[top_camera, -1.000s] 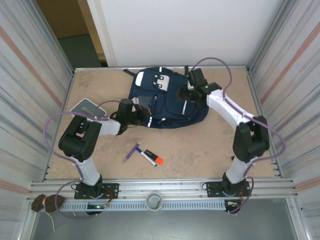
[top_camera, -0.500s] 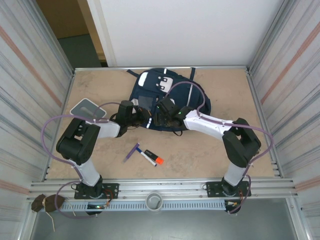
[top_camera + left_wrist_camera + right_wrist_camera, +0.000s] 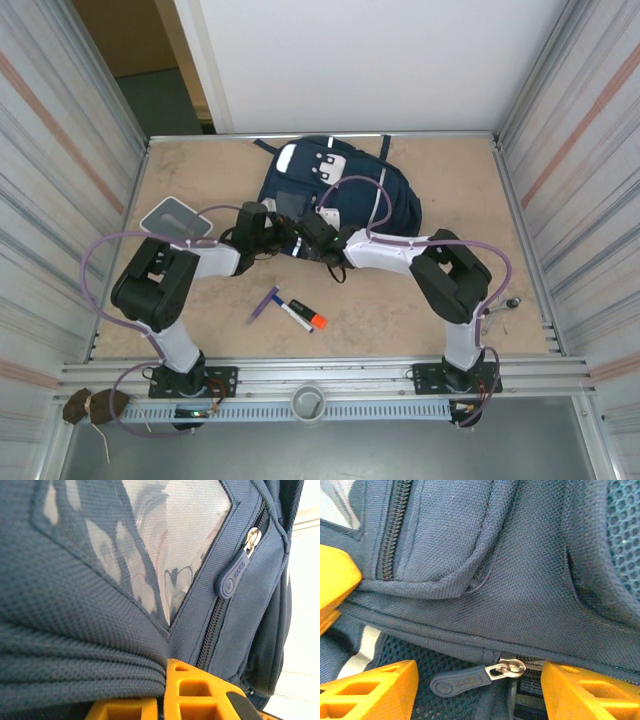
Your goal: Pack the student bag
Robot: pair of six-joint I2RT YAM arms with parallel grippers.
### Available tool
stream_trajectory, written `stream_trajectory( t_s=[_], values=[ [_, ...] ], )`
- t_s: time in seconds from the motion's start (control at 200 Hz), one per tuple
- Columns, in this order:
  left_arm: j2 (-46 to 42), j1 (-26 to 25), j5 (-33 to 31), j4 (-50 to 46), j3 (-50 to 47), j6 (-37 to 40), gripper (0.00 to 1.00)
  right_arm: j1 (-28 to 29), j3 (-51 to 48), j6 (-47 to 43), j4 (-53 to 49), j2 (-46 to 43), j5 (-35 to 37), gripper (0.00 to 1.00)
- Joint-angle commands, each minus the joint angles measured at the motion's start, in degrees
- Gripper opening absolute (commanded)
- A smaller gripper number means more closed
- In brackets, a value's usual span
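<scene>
The student bag, a large navy-blue fabric backpack with thin white stripes and white patches at its top, is laid flat at the far middle of the brown wooden table. Its near-left edge is met by both arms.

The left gripper is seen closed, with a bunched fold of the bag's fabric pinched between its orange fingers. A clear window panel and a dark-blue rubber zip tab are seen just above it.

The right gripper is held with its jaws apart and nothing gripped. A second dark-blue zip tab with a silver slider lies between the orange fingers, touching neither.

Well apart from the bag, nearer the arm bases, a thin purple pen, a white marker with a blue cap and a black marker with an orange cap lie just beside each other. A flat grey rounded case is placed at the table's left edge.
</scene>
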Motion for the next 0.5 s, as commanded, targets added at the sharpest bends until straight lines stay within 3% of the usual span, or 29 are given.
stream_trajectory(
  t_s=[0.0,0.205,0.496],
  values=[
    [-3.3,-0.4,-0.7,-2.7,-1.3,1.2,0.00,0.0,1.1,1.7,-2.8,2.2,6.5,0.61],
    [-3.9,-0.4,-1.8,-3.7,-1.6,2.2,0.00,-0.2,1.6,-0.4,-4.8,1.4,9.4,0.50],
    [-3.8,-0.4,-2.0,-4.0,-1.5,2.8,0.00,0.1,2.0,-0.6,-6.1,1.7,7.6,0.41]
  ],
)
